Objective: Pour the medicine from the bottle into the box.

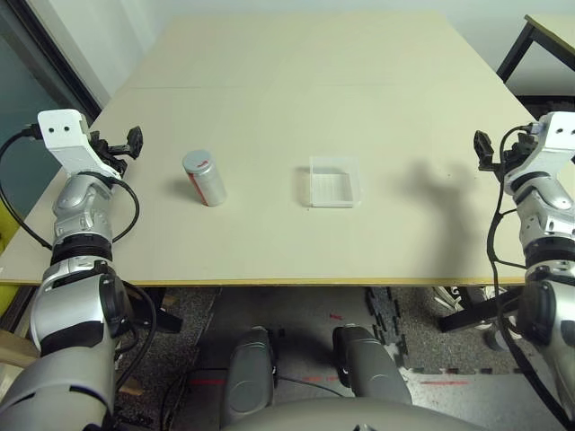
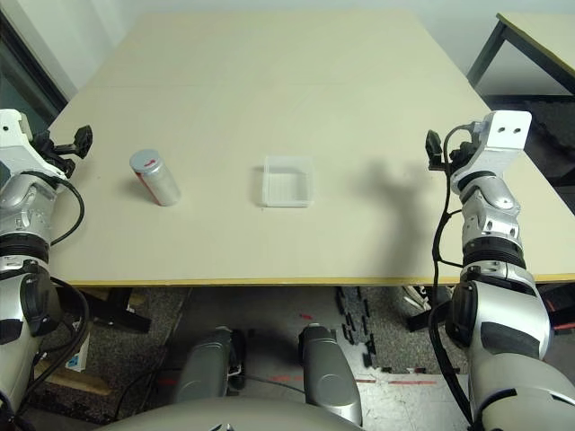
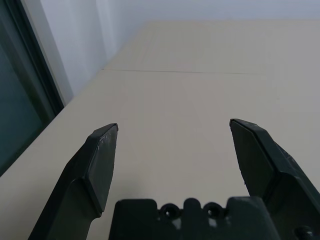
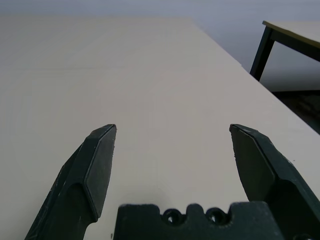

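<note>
Left eye view: the bottle [image 1: 205, 178] is standing capped on the worktop [image 1: 296, 99], upright, at about 9 o'clock from the box [image 1: 333, 181], well apart from it; the left gripper [image 1: 133, 141] is waiting near the bottle at its 10 o'clock
Right eye view: the right gripper [image 2: 434, 149] is hovering at the worktop's 3 o'clock side, well apart from the box; no medicine is showing, so it is presumably lying inside the bottle
Left wrist view: the left jaws are standing released, wide apart, holding nothing, with bare worktop between them
Right wrist view: the right jaws are likewise spread and holding nothing
Risk, bottle: being narrow and smooth, it is likely to topple or roll if one finger is nudging it first
Risk, cap: while it is staying on, nothing is pouring
Risk, box: being light and low-walled, it is likely to slide, and tiny pills may be bouncing out
</note>
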Available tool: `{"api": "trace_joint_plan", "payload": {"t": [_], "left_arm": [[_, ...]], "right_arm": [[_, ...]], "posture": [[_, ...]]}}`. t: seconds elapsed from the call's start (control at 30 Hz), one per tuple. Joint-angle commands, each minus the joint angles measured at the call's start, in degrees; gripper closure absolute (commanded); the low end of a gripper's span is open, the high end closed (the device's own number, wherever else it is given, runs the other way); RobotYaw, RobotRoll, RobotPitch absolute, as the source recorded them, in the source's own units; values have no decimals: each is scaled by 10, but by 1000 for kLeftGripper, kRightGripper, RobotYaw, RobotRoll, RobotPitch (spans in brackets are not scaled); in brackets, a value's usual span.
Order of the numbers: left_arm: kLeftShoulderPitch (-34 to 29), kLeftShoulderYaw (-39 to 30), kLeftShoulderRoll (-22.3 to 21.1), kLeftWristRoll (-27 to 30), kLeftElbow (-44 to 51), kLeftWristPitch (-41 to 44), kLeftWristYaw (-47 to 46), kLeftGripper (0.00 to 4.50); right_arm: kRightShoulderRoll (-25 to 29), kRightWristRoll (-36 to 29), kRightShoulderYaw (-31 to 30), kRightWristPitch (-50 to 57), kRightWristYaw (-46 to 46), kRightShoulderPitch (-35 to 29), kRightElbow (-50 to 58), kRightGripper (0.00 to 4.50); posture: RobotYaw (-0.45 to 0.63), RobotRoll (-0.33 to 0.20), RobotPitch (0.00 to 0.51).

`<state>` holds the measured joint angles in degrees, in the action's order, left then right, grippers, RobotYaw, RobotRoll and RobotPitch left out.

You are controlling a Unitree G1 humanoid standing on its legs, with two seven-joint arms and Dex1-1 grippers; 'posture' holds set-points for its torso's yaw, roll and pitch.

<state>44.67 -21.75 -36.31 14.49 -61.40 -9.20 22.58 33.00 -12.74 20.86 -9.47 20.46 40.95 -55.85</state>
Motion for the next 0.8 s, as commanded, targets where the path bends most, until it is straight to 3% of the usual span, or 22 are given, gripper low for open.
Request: {"api": "trace_joint_plan", "payload": {"t": [0.03, 0.5, 0.8], "left_arm": [[4, 1, 3, -1, -6, 5, 1, 14], [-36, -5, 6, 16, 55, 44, 26, 14], [-45, -8, 3, 29, 96, 77, 52, 14]], "right_arm": [[-4, -5, 2, 6, -3, -10, 13, 0], [-12, -35, -1, 53, 57, -21, 81, 0], [-8, -100, -39, 162, 253, -43, 206, 0]], "posture": [[-110, 0, 94], [-94, 0, 132], [-96, 0, 141]]}}
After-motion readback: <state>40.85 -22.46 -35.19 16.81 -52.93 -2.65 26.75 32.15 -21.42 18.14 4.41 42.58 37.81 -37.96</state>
